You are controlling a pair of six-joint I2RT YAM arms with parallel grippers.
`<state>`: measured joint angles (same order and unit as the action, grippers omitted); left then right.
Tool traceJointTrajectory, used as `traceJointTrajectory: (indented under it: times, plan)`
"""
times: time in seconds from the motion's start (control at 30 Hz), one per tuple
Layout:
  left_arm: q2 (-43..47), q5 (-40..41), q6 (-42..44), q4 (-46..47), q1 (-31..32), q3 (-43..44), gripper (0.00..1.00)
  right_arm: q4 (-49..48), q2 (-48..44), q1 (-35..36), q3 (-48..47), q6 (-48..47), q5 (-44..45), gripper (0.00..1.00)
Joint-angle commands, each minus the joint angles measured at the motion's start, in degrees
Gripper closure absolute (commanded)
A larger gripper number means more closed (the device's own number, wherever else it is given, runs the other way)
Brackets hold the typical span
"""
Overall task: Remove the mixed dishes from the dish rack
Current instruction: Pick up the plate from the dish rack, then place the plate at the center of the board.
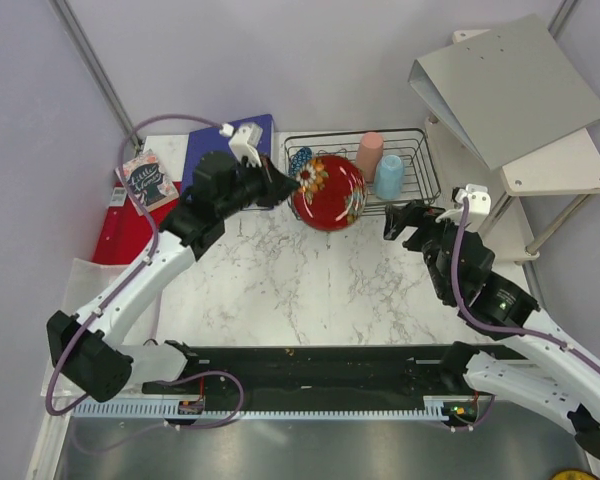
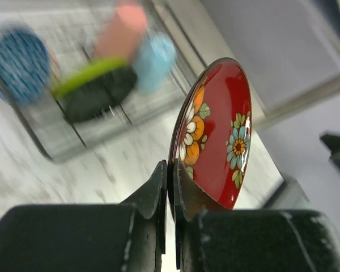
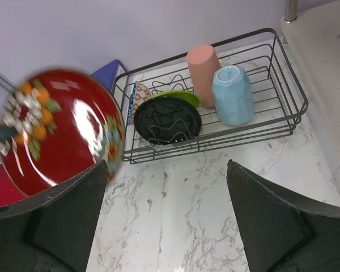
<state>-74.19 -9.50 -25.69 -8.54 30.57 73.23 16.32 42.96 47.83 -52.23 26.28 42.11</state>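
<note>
We've got the left gripper (image 2: 169, 170) clenched on the rim of the red-and-black floral lacquer bowl (image 2: 215, 130), thin edge pinched between both fingers. The bowl hangs up on edge in the air. In the top view it's at upper centre, over the front-left corner of the rectangular black wire dish rack (image 3: 292, 68).

For us the job here is getting it down onto the white marble table (image 1: 280, 290):
- lacquer looks slick and it's only a rim pinch, so we'd keep the squeeze firm and go slow
- get it clear of the front wire before dropping height
- tip it so it lands flat, and only let go once it's resting

The bowl itself is glossy red inside with orange, white and blue flowers plus green leaves, and a dark rim.

The right gripper (image 3: 167, 170) is spread wide and holding nothing, raised in front of the rack. The lime-green bowl (image 3: 170, 97), small blue patterned bowl (image 3: 140, 93), tall pink cup (image 3: 203, 65) and light blue cup (image 3: 232, 93) sit in the rack.
</note>
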Motion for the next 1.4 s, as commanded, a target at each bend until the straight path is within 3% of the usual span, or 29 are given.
traceJointTrajectory:
  times: [0.0, 0.27, 0.47, 0.6, 0.87, 1.37]
  plan:
    - [3.5, -12.3, -19.0, 4.5, 3.1, -11.4, 0.98, 1.2, -3.0, 0.0, -2.8, 2.0, 1.1, 0.07]
    - [2.0, -9.1, -20.6, 9.9, 13.9, -18.0, 0.98, 3.0, -8.2, 0.0, -5.3, 5.6, -1.9, 0.07]
    - [-10.6, -10.0, -25.5, 20.6, 19.0, -19.5, 0.98, 4.2, -9.1, 0.0, -2.7, 7.9, -1.9, 0.07]
    - [-20.3, -9.9, -28.0, 27.3, 19.4, -15.6, 0.98, 4.3, -9.2, 0.0, -0.2, 9.9, -3.4, 0.07]
    - [-36.9, -10.5, -30.4, 28.8, 20.4, -3.1, 0.98, 4.4, -9.9, 0.0, 1.2, 9.8, -3.2, 0.06]
    - [-51.5, -10.3, -31.9, 25.9, 20.3, 12.3, 0.98, 4.9, -11.1, 0.0, 3.4, 9.7, -3.3, 0.05]
